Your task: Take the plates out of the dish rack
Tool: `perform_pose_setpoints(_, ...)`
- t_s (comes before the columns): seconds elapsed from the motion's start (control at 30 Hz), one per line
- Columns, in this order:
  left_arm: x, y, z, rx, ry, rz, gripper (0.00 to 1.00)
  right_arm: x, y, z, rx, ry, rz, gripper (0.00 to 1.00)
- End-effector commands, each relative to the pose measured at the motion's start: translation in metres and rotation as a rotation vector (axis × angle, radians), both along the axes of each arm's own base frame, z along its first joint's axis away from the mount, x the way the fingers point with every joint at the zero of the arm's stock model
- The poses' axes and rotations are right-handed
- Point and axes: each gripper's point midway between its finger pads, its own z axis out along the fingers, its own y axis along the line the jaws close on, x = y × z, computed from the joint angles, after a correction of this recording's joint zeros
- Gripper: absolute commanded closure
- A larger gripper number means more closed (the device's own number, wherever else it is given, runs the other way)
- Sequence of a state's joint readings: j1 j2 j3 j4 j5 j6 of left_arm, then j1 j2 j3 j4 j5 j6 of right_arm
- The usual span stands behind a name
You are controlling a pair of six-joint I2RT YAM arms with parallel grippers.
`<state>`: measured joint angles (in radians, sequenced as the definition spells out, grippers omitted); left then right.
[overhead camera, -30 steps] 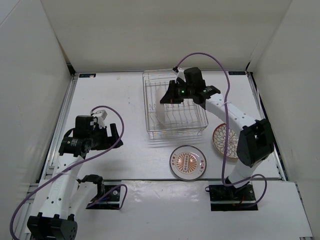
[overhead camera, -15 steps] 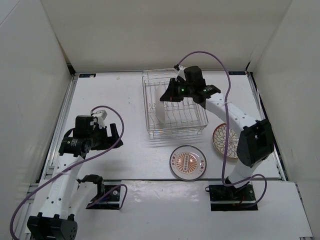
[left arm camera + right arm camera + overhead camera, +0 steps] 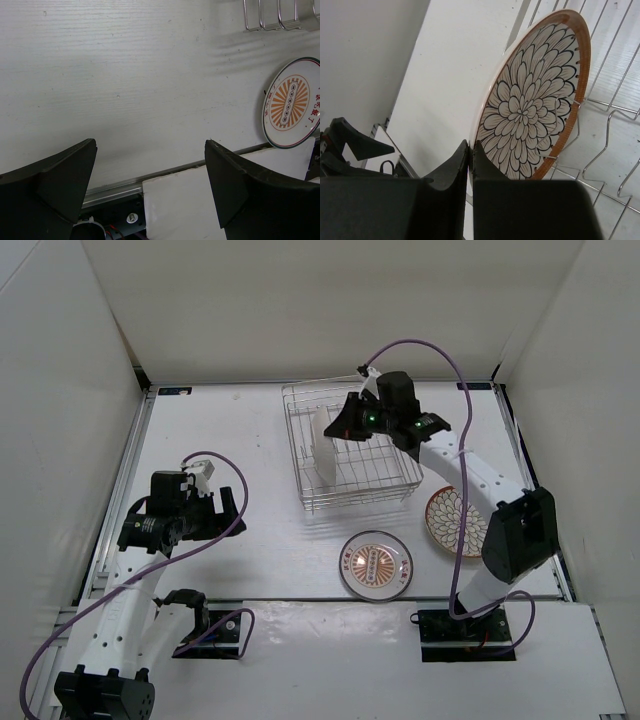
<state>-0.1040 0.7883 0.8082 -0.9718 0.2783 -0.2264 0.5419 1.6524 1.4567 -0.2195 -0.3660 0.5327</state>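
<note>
My right fingers [image 3: 470, 147] are pinched tight on the near rim of a plate [image 3: 535, 110]. It stands on edge in the rack [image 3: 357, 503], petal face towards my wrist and white back turned away. On the face side of the fingers, a wire divider crosses the plate's orange edge, and more dividers rise beyond it. On the back side there is a strip of open rack, then the rack's wall, then bare desk [image 3: 240, 430]. The room above the plate's top rim is open.

My left fingers [image 3: 228, 510] are spread wide and hold nothing. They hang over bare white desk, with the desk's metal front edge just under the fingertips.

A pale plate [image 3: 376, 564] lies flat on the desk, between the rack and the front edge, off to the right of my left fingers. A second petal plate [image 3: 450, 520] lies face up near the rack's near right corner, partly hidden by my right arm.

White walls close in the desk on three sides, and the rack sits close to the far one. A purple cable [image 3: 420, 348] arches over my right wrist, above the rack's far edge
</note>
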Motion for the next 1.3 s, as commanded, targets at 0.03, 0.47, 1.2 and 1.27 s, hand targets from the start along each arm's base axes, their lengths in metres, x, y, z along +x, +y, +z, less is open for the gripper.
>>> perform_pose_setpoints(0.03, 0.001, 0.000, 0.005, -0.007, -0.019, -0.001, 0.00, -0.011, 0.008, 0.129, 0.325, -0.344, 0.056, 1.00)
perform_pose_setpoints(0.47, -0.002, -0.001, 0.005, -0.008, -0.022, -0.007, 0.00, -0.022, 0.001, 0.044, 0.200, -0.182, 0.113, 1.00)
perform_pose_setpoints(1.2, -0.001, -0.001, 0.004, -0.010, -0.010, -0.006, 0.00, -0.009, 0.000, 0.132, 0.295, -0.321, 0.135, 1.00)
perform_pose_setpoints(1.27, -0.001, 0.000, 0.003, -0.008, -0.012, -0.002, 0.00, -0.006, 0.006, 0.116, 0.239, -0.308, 0.135, 1.00)
